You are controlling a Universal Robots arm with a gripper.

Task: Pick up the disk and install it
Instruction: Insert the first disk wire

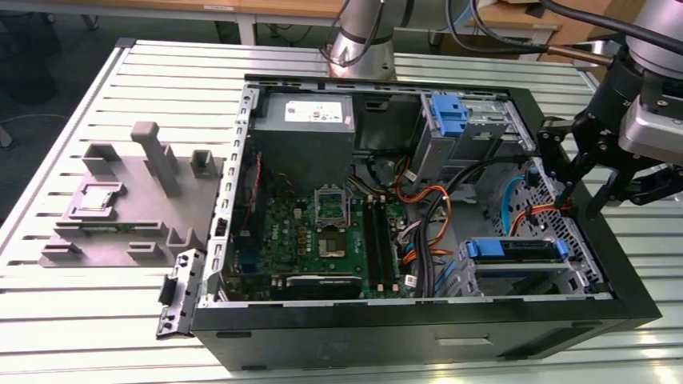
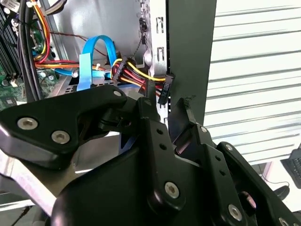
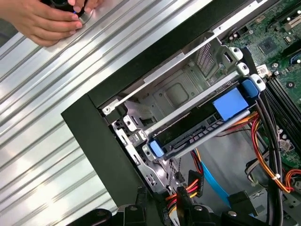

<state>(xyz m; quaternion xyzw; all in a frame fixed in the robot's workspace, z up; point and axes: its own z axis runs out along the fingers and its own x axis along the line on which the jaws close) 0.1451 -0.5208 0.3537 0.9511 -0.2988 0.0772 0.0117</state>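
Fingers hover apart above the seated disk.

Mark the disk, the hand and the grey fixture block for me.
disk (image 3: pixel 207 123): first wrist view, its dark side edge in the bay.
hand (image 1: pixel 585 186): exterior view, between the fingertips.
grey fixture block (image 1: pixel 117 210): exterior view, its top face.

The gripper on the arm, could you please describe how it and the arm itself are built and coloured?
The gripper is matt black, with angular linked fingers joined by silver screw heads. The arm above it is silver-grey with rounded joints, and dark cables run along it. Its metallic base column stands behind the computer case.
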